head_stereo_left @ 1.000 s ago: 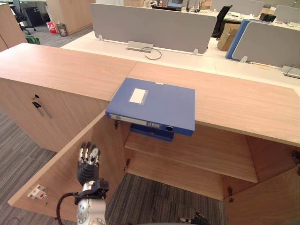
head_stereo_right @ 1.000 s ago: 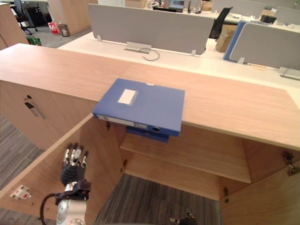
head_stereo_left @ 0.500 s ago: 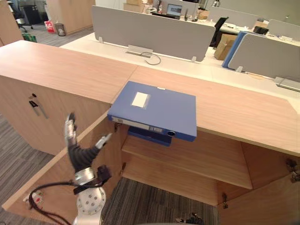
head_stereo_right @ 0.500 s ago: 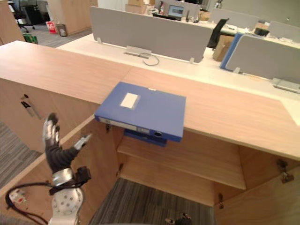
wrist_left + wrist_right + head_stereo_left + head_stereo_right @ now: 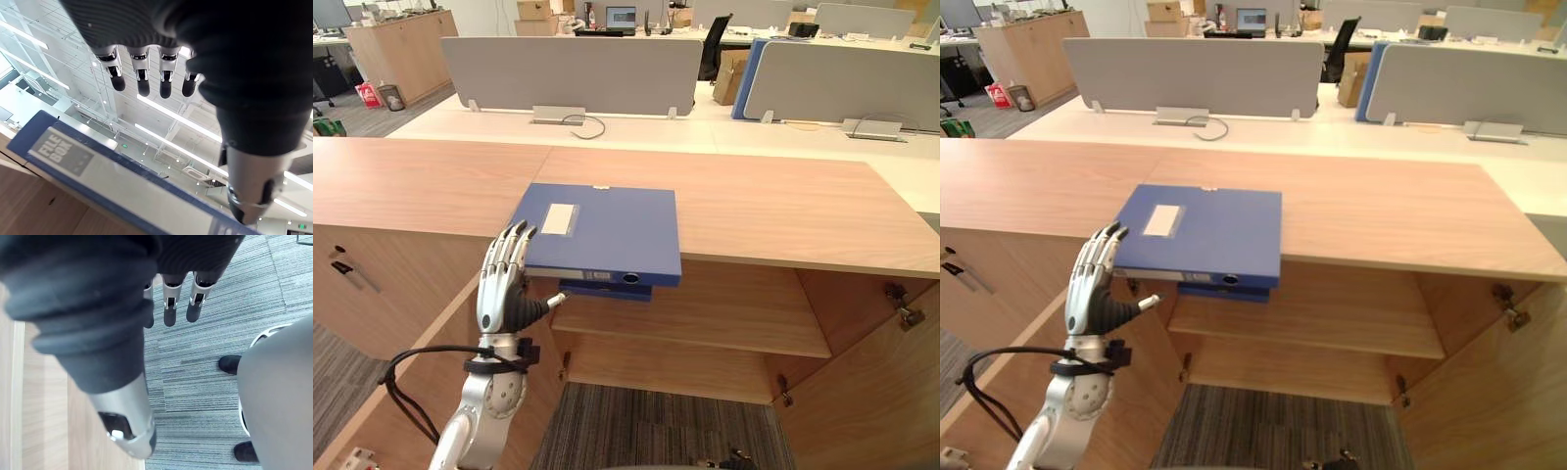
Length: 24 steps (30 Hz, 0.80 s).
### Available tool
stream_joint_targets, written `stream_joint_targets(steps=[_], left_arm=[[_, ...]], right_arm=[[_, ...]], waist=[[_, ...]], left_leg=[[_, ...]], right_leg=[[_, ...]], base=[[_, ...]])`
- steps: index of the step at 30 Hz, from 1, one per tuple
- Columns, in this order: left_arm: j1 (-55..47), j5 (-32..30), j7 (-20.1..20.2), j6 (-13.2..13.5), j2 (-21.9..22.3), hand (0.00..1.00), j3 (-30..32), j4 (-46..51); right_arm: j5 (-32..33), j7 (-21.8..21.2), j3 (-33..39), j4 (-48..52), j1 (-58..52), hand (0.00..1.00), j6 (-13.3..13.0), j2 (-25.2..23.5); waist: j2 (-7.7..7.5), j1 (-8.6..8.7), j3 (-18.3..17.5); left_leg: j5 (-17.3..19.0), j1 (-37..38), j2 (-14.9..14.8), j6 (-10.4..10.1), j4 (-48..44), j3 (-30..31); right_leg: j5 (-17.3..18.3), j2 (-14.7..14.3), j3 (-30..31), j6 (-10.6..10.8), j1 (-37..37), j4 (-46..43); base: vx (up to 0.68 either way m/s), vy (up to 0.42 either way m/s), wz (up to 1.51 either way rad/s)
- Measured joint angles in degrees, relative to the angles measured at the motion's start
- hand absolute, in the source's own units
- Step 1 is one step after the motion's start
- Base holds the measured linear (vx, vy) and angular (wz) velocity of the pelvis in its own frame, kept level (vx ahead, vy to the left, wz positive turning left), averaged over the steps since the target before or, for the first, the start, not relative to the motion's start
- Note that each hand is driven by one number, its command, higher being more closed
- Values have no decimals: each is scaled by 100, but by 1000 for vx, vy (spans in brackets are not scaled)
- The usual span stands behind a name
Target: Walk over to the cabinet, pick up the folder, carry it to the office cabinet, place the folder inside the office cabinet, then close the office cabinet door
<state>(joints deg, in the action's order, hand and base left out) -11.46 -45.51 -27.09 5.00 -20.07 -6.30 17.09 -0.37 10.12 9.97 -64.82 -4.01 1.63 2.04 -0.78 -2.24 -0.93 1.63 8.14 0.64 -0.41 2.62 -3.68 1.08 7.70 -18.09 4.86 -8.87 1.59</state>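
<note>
Folder: blue, overhanging front edge of surface;
Left robot hand: fingers straight, empty, by folder's front-left corner;
Right robot hand: fingers straight, empty

Open-plan office: white desks, grey divider screens, wooden cabinets.

Folder: blue box file, closed, lying flat on the light-wood cabinet top, white label facing up, spine with finger hole overhanging the front edge above the open compartment, inner shelf, left door and right door swung outward.
</note>
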Motion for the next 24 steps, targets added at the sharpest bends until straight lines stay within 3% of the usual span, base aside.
stream_joint_targets(steps=[24], left_arm=[[976, -902, 287, -115, -994, 0, -363, -1248]], right_arm=[[-112, -67, 224, -7, 165, 0, 0, 15]], waist=[[8, 284, 136]], left_leg=[[20, 93, 24, 14, 81, -173]], right_leg=[[-45, -5, 138, -54, -28, 139]], base=[[-26, -6, -4]])
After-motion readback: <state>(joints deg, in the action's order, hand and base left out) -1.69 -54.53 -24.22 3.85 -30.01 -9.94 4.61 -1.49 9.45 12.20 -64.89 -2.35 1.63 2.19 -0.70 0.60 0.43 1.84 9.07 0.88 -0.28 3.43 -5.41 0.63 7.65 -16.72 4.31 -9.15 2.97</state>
